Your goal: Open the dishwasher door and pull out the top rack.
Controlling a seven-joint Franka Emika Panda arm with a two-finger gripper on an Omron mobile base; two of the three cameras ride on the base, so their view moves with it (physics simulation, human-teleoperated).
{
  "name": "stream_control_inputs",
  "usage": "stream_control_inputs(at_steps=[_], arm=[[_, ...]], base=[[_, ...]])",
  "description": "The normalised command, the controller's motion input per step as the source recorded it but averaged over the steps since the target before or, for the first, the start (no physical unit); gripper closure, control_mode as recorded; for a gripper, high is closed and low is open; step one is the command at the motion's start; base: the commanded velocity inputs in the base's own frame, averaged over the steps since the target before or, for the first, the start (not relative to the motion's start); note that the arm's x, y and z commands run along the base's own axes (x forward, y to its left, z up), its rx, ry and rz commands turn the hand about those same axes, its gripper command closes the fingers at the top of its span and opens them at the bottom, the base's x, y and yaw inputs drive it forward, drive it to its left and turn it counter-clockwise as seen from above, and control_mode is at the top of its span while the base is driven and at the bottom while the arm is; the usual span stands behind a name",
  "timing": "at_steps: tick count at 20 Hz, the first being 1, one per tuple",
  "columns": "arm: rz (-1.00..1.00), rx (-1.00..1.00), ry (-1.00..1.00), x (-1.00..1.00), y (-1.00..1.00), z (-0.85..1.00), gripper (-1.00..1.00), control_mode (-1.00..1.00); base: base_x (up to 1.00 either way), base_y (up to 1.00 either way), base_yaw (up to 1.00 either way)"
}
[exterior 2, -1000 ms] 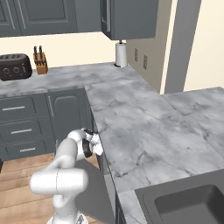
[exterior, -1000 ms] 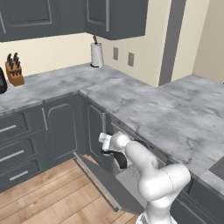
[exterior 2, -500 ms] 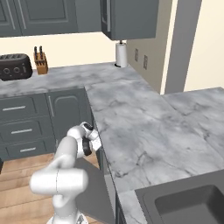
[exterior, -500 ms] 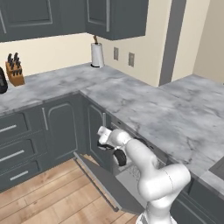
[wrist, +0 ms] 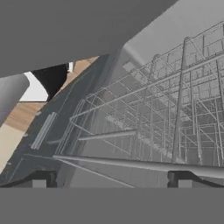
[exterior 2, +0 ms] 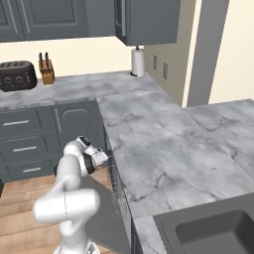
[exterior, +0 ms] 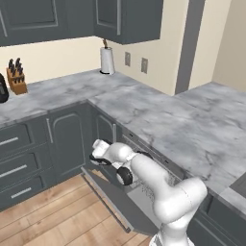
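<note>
Hand view looks straight into the shallow light grey wire-grid top rack, whose thin bars cross most of the picture; one bar of its front edge runs just above the two dark fingertips, which stand far apart, so the jaws are wide and hold nothing. Beyond the wires lies the smooth grey inner face of the wide flat dark grey dishwasher door, and past that a strip of wooden floor.

Left base view shows what the hand camera cannot: the door is dropped open, sloping down over the floor beside the arm, with its long bar handle along the low outer edge. The gripper sits at the mouth of the dishwasher, just under the edge of the grey marbled countertop, and the rack shows as faint wires inside the opening, behind the white forearm. Whether the rack is drawn forward cannot be told.

Right base view sees the same from the other side: the gripper is close against the counter edge, with rack wires showing just below it.

Farther off, a brown wooden knife block and a white paper towel roll stand on the counter by the back wall, and a black toaster stands left of the block.
</note>
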Motion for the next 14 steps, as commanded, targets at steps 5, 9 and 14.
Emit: stream_control_inputs(at_steps=[5, 9, 14], arm=[[0.0, 0.16, 0.26, -0.7, 0.94, -0.56, -1.0, -1.0], [0.0, 0.18, 0.21, -0.51, 0.68, -0.26, -1.0, -1.0], [0.0, 0.28, 0.19, -0.46, 0.4, -0.03, -1.0, -1.0]], base=[[0.0, 0.0, 0.0], [0.0, 0.0, 0.0], [0.0, 0.0, 0.0]])
